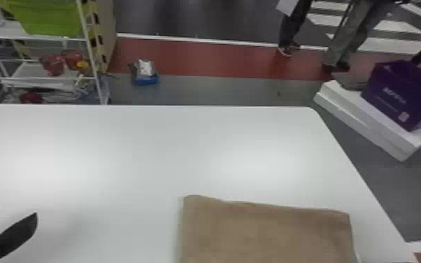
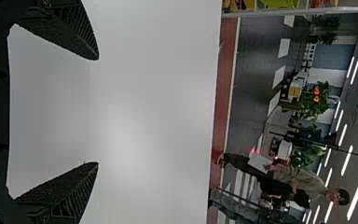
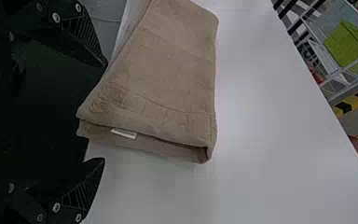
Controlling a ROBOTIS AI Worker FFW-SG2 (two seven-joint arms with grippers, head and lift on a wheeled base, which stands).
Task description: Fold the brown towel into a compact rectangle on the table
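At the left edge of the head view my left gripper [image 1: 5,224] stands over the white table [image 1: 115,157], well away from the towel. Its fingers are spread in the left wrist view, where the left gripper [image 2: 95,111] holds nothing. The brown towel [image 1: 265,234] lies folded in layers near the table's front right, cut off by the bottom edge. In the right wrist view the towel [image 3: 168,70] shows stacked layers and a small white tag at one end. My right gripper [image 3: 103,112] is open beside it, fingers apart, the towel's near corner between them but not gripped.
Beyond the table stand a white wire rack [image 1: 45,78] at the far left and a small blue box [image 1: 145,78] on the floor. A purple bin [image 1: 402,94] rests on a white platform [image 1: 377,129] off the table's right side.
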